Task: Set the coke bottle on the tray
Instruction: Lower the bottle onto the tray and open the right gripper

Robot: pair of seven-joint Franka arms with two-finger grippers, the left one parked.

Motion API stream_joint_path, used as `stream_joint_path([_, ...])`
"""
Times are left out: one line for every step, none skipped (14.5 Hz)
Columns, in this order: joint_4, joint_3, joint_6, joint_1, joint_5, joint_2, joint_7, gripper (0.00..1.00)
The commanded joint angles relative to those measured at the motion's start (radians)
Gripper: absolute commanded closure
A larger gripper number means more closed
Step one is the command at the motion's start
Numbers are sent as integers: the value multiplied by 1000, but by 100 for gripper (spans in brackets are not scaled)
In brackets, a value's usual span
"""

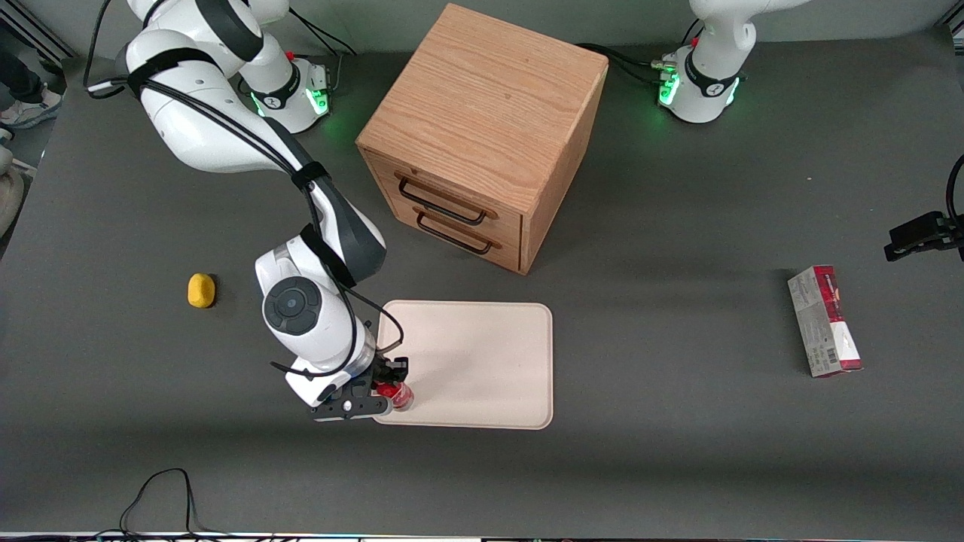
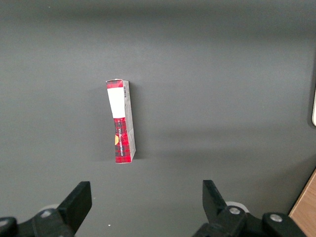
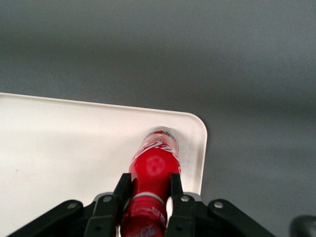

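Cabinet point(image 1: 482, 135) stands farther from the front camera than the tray point(image 1: 482, 361). Carton point(image 1: 825, 320) lies toward the parked arm's end, lemon point(image 1: 201, 290) toward the working arm's.

Bottle point(image 3: 154, 170) sits over the tray corner nearest the front camera, base at or just above the surface; contact unclear. Probably light, rigid, smooth, tippy; hold by the neck, as now.

Arm reaches down, wrist low. Gripper point(image 3: 148, 195) at that corner, fingers point(image 3: 122, 190) pinching the bottle neck.

Coca-Cola script on coke bottle point(image 3: 154, 165)
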Motion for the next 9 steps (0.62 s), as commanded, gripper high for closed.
stream_joint_path([-11, 4, 26, 2, -32, -3, 28, 3])
stream_joint_path([-25, 3, 43, 4, -32, -3, 33, 0])
stream_joint_path([-29, 0, 55, 4, -32, -5, 31, 0])
stream_joint_path([-29, -2, 57, 4, -32, -5, 23, 0])
stream_joint_path([-28, -3, 55, 2, -32, -9, 19, 0])
stream_joint_path([-28, -9, 49, 2, -30, -18, 17, 0])
stream_joint_path([-28, -17, 43, 5, -32, -29, 16, 0])
stream_joint_path([-29, -26, 20, 5, -32, -46, 11, 0])
stream_joint_path([-29, -41, -20, 7, -29, -69, -21, 0])
